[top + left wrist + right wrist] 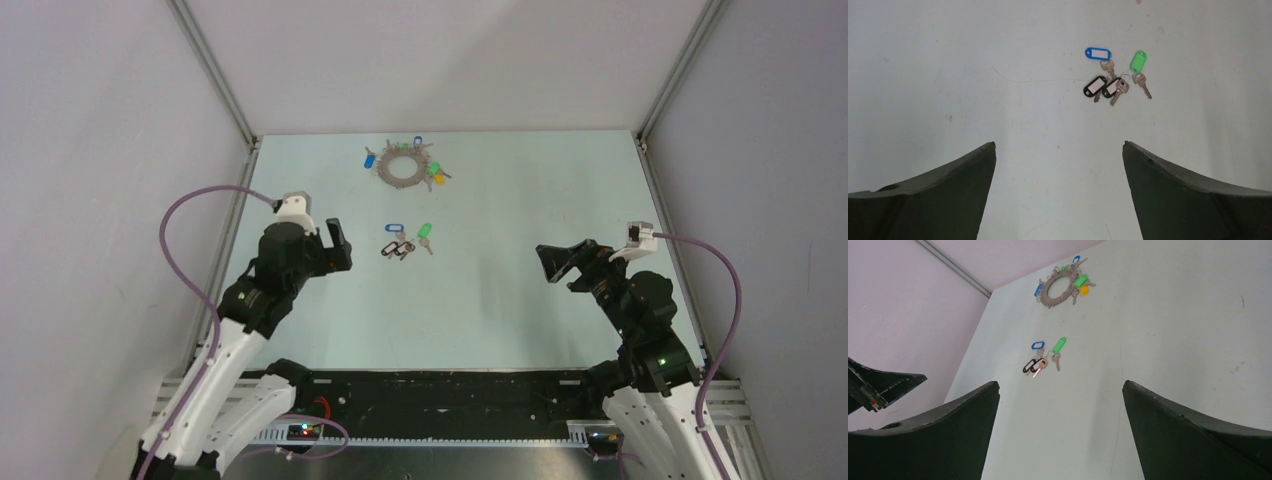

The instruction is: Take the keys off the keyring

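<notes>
The grey keyring lies flat near the table's far edge, with several tagged keys still round it, blue, green and yellow tags showing; it also shows in the right wrist view. A loose cluster of keys lies mid-table: blue tag, green tag, two black tags. My left gripper is open and empty, left of the loose keys. My right gripper is open and empty, well right of them.
Grey enclosure walls and metal frame posts border the pale table on three sides. The arm bases and black cable tray sit along the near edge. The left arm's fingertip shows at the left of the right wrist view.
</notes>
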Motion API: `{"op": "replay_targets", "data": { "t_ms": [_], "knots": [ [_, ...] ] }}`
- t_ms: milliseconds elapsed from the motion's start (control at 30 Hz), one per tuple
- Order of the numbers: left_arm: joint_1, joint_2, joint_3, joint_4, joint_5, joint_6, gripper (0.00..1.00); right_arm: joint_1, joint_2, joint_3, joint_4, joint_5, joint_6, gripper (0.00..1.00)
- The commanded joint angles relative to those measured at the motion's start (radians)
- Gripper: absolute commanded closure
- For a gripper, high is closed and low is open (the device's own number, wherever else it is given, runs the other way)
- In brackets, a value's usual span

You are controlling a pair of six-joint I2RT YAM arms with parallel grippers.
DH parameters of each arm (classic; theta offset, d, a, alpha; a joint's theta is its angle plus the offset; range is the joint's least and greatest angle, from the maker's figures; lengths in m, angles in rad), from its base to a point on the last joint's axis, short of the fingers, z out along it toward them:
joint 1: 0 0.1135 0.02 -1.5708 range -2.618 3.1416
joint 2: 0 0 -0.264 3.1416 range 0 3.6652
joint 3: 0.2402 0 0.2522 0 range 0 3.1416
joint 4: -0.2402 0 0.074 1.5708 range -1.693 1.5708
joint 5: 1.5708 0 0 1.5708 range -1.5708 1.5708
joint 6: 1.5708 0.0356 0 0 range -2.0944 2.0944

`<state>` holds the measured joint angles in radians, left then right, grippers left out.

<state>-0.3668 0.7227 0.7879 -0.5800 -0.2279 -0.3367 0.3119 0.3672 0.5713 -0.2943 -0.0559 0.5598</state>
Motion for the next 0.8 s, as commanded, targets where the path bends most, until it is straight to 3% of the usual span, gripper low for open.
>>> {"op": "replay_targets", "data": {
  "t_ms": [0,300,600,767],
  "knots": [
    [0.005,0.136,0.109,0.028,-0.005,-0.100,0.00,-0.004,0.002,0.041,-0.001,0.027,-0.021,0.01],
    [0.009,0.718,0.482,0.044,-0.107,-0.144,0.00,-0.004,0.017,0.041,0.054,-0.036,0.005,0.01],
    [0.038,1.006,0.804,0.062,-0.191,-0.096,0.00,-0.005,0.027,0.045,0.074,-0.070,0.001,0.01],
    [0.084,1.193,0.996,0.066,-0.136,-0.075,0.02,-0.008,0.025,0.052,0.062,-0.068,-0.014,0.01]
  ]
}}
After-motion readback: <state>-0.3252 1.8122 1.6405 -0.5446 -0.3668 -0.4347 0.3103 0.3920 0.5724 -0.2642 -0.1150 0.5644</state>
